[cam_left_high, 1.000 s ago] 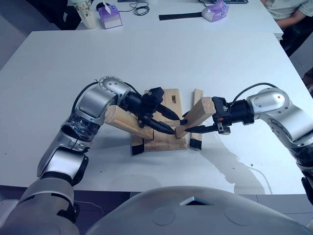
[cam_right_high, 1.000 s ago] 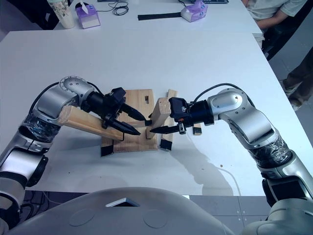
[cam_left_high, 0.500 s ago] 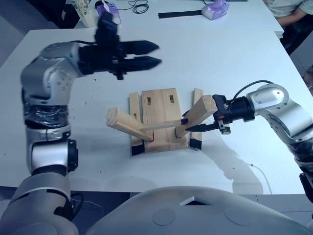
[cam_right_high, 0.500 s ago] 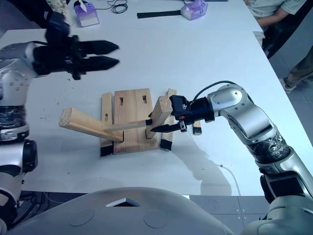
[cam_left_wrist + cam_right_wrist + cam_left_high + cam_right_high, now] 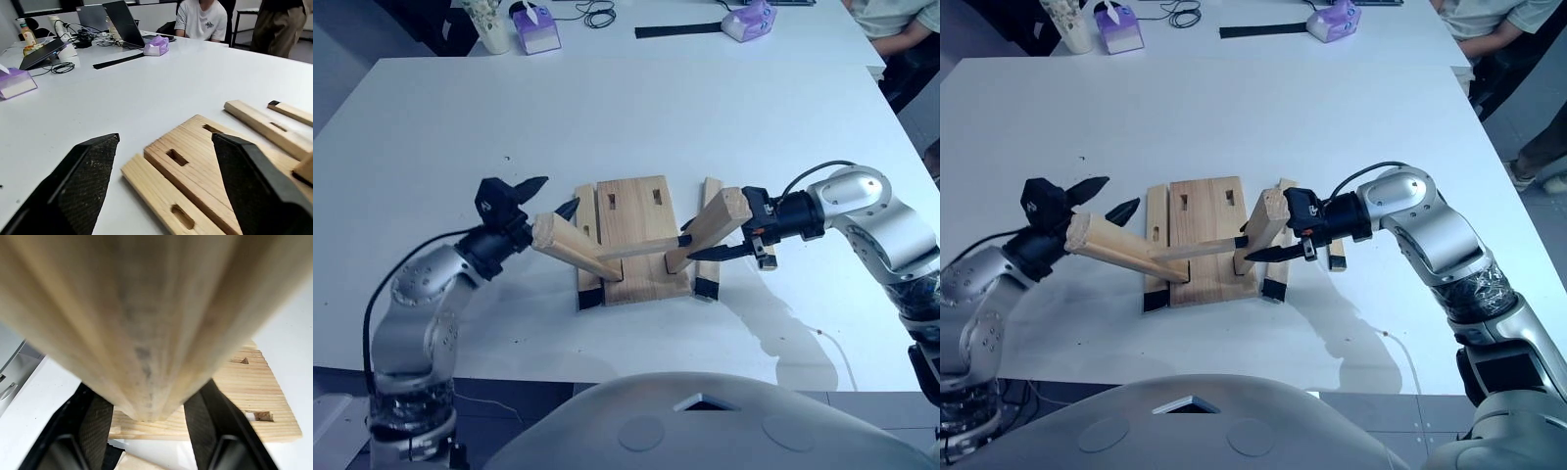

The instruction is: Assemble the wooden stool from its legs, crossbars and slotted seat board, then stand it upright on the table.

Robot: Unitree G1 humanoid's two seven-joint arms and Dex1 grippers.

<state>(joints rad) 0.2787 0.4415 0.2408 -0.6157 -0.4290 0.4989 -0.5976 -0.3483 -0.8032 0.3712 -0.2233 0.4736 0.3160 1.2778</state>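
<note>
1. White rectangular table [image 5: 431, 127]: the work surface, spanning the head view.
2. Flat pale-wood seat board with two rectangular slots [image 5: 634, 215]: lies flat at the centre of the frame, with the slots toward its upper edge.
3. Thick square-section wooden left leg [image 5: 570, 252]: tilted. Its lower end is on the board's lower left corner and its upper end is raised toward the left of the frame.
4. Matching wooden right leg [image 5: 715, 223]: tilted the opposite way. Its lower end is on the board's lower right part and its upper end is raised toward the right.
5. Thin wooden crossbar [image 5: 641, 249]: runs between the two legs, over the lower half of the board.
6. Narrow slotted wooden slat with a black end [image 5: 584, 217]: flat on the table, just beside the board's left edge. A second slat [image 5: 709, 189] lies just beside the right edge, partly behind the right leg.
7. Left gripper [image 5: 562, 191]: centre-left of the frame, by the raised end of the left leg. Its black fingers [image 5: 83, 186] are spread wide and hold nothing. Whether it touches the leg cannot be told.
8. Right gripper [image 5: 688, 247]: right of centre, clamped on the right leg. The wrist view shows the leg wedged between both black pads [image 5: 95, 423].
9. Two purple tissue boxes [image 5: 533, 29] and a flat black strap [image 5: 675, 31]: along the top edge of the frame, well apart from the stool parts.
</note>
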